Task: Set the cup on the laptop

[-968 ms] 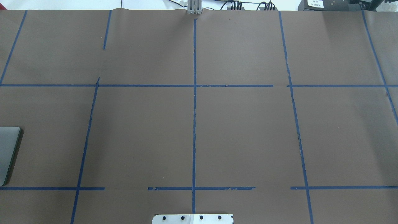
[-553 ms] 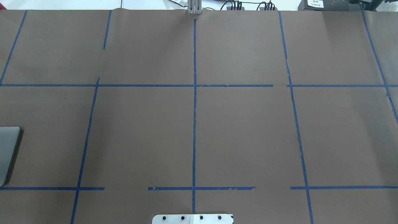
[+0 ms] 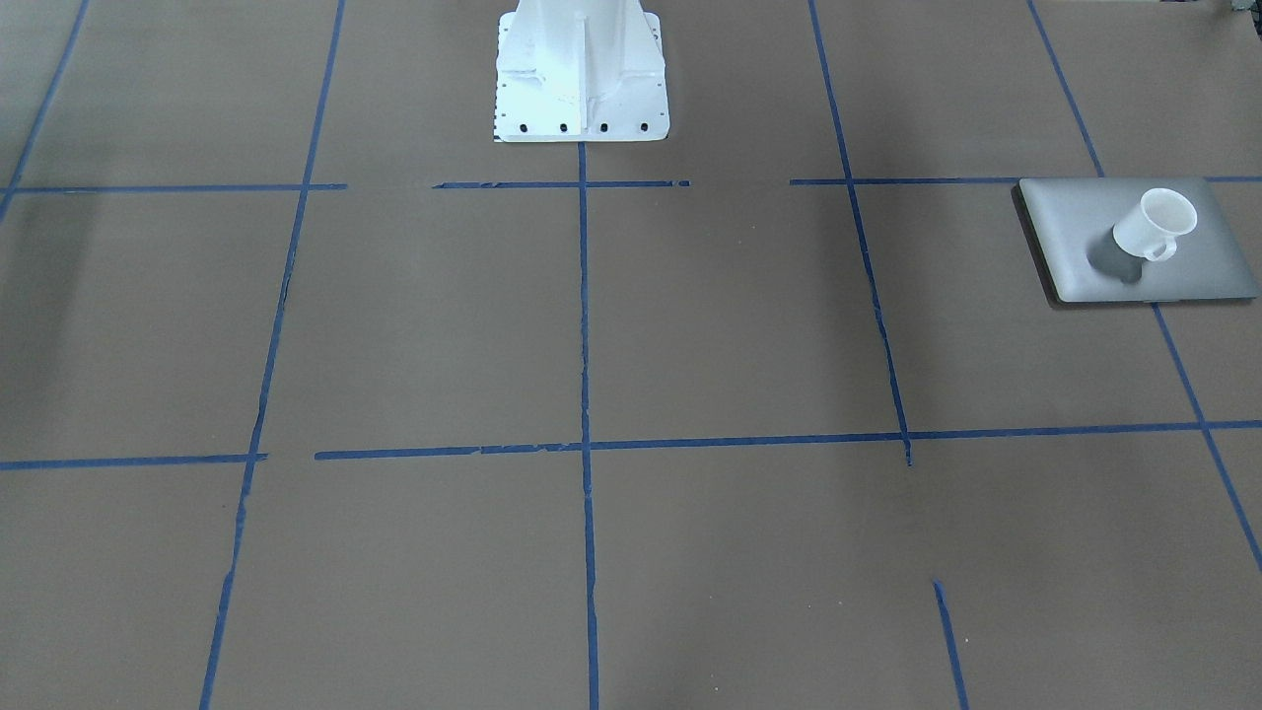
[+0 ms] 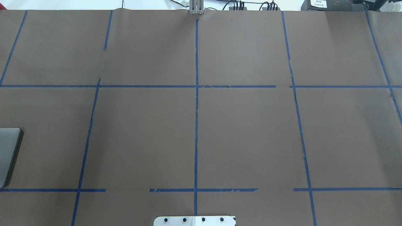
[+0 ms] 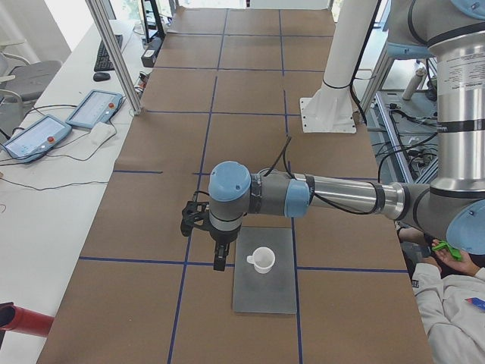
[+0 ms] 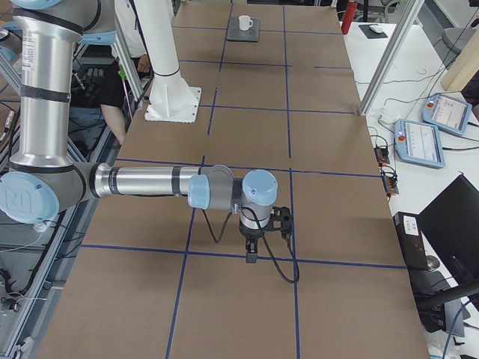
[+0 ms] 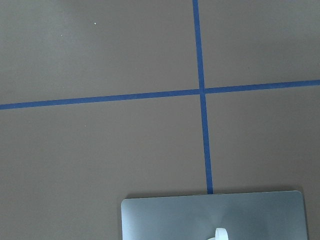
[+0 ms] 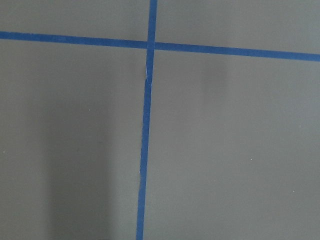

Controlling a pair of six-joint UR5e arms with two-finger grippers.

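The white cup (image 3: 1154,225) stands upright on the silver-grey laptop (image 3: 1085,247), handle towards the operators' side. Both show in the exterior left view, cup (image 5: 263,259) on laptop (image 5: 265,292), and far off in the exterior right view, cup (image 6: 244,23) on laptop (image 6: 253,34). The overhead view shows only the laptop's corner (image 4: 8,150). The left wrist view shows the laptop's edge (image 7: 200,215) and a bit of the cup (image 7: 220,234). My left gripper (image 5: 220,264) hangs beside the cup, apart from it; I cannot tell its state. My right gripper (image 6: 251,258) hangs over bare table; state unclear.
The white robot pedestal (image 3: 580,69) stands at the table's middle edge. Blue tape lines (image 4: 196,125) grid the brown table. A side bench holds teach pendants (image 5: 95,108) behind a metal post (image 5: 114,53). A person (image 5: 455,303) sits by the robot's side.
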